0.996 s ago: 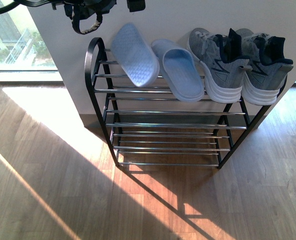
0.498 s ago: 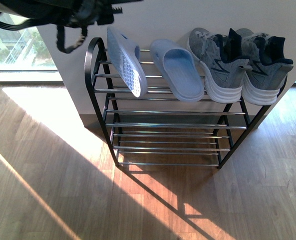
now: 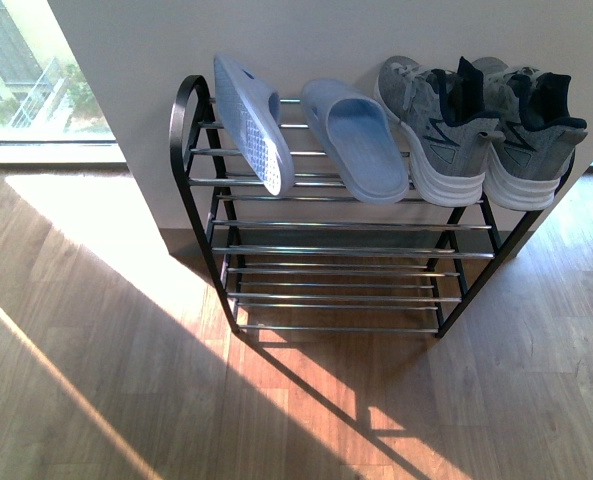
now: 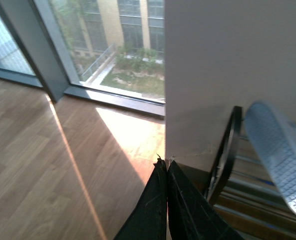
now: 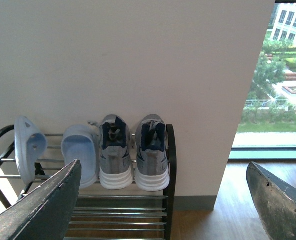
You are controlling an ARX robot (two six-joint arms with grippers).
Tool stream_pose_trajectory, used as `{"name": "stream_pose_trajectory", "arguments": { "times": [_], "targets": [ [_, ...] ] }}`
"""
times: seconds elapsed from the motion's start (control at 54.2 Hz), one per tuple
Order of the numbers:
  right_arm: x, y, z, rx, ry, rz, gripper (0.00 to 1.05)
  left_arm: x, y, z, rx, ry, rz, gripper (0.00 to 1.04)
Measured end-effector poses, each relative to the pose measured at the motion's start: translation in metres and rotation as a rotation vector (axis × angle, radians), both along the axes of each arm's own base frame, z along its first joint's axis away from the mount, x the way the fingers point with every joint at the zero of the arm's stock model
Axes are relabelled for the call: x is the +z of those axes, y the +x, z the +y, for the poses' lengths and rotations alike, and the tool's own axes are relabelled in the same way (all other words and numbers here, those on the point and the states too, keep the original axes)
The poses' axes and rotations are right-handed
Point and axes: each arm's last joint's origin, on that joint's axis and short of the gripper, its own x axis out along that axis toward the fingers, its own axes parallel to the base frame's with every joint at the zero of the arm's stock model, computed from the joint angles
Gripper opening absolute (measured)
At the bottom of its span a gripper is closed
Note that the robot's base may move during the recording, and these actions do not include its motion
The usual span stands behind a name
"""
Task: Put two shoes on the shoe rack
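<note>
Sunlit wood floor (image 3: 96, 380) fronts the shoe rack (image 3: 191, 140), whose top tier holds 2 sneakers (image 3: 476, 130), 1 flat slide (image 3: 356, 140) and 1 slide on edge (image 3: 251, 120), lengthwise front-to-back, nearest my shut, empty left gripper (image 4: 166, 167); my right gripper (image 5: 162, 200) is spread wide, empty.

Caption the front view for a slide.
Two sneakers and two slides on the rack's top tier, the left slide tipped on edge.
</note>
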Motion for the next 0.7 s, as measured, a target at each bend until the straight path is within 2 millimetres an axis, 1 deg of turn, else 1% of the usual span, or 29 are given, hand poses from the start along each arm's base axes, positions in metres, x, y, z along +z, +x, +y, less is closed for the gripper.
{"name": "stream_pose_trajectory", "arguments": {
  "times": [0.037, 0.055, 0.074, 0.092, 0.129, 0.166, 0.184, 0.203, 0.24, 0.277, 0.369, 0.461, 0.516, 0.59, 0.701],
  "targets": [
    [0.0, 0.0, 0.0, 0.0, 0.0, 0.0, 0.96, -0.002, -0.01, 0.005, 0.013, 0.004, 0.0, 0.01],
    [0.0, 0.0, 0.0, 0.0, 0.0, 0.0, 0.96, -0.003, -0.02, 0.009, 0.017, -0.001, -0.001, 0.01],
    [0.0, 0.0, 0.0, 0.0, 0.0, 0.0, 0.96, -0.004, -0.025, 0.012, 0.021, -0.006, -0.004, 0.04],
    [0.0, 0.0, 0.0, 0.0, 0.0, 0.0, 0.96, -0.006, -0.031, 0.015, 0.024, -0.009, -0.008, 0.09],
    [0.0, 0.0, 0.0, 0.0, 0.0, 0.0, 0.96, -0.006, -0.036, 0.017, 0.026, -0.018, -0.019, 0.18],
    [0.0, 0.0, 0.0, 0.001, 0.0, 0.0, 0.96, -0.005, -0.037, 0.018, 0.026, -0.023, -0.026, 0.27],
    [0.0, 0.0, 0.0, 0.001, 0.0, 0.0, 0.96, -0.005, -0.036, 0.018, 0.007, -0.02, -0.026, 0.29],
    [0.0, 0.0, 0.0, 0.001, 0.0, 0.0, 0.96, -0.007, -0.036, 0.019, 0.0, -0.017, -0.024, 0.27],
    [0.0, 0.0, 0.0, 0.0, 0.0, 0.0, 0.96, -0.009, -0.037, 0.022, -0.121, -0.052, -0.095, 0.21],
    [0.0, 0.0, 0.0, 0.0, 0.0, 0.0, 0.96, -0.011, -0.04, 0.025, -0.196, -0.05, -0.138, 0.15],
    [0.0, 0.0, 0.0, 0.0, 0.0, 0.0, 0.96, -0.011, -0.049, 0.034, -0.307, -0.025, -0.224, 0.01],
    [0.0, 0.0, 0.0, 0.0, 0.0, 0.0, 0.96, -0.009, -0.056, 0.042, -0.322, 0.0, -0.251, 0.01],
    [0.0, 0.0, 0.0, 0.0, 0.0, 0.0, 0.96, -0.016, -0.062, 0.049, -0.316, 0.015, -0.264, 0.01],
    [0.0, 0.0, 0.0, 0.0, 0.0, 0.0, 0.96, -0.023, -0.069, 0.055, -0.323, 0.022, -0.23, 0.01],
    [0.0, 0.0, 0.0, 0.0, 0.0, 0.0, 0.96, -0.02, -0.078, 0.062, -0.32, 0.026, -0.245, 0.01]
  ]
}}
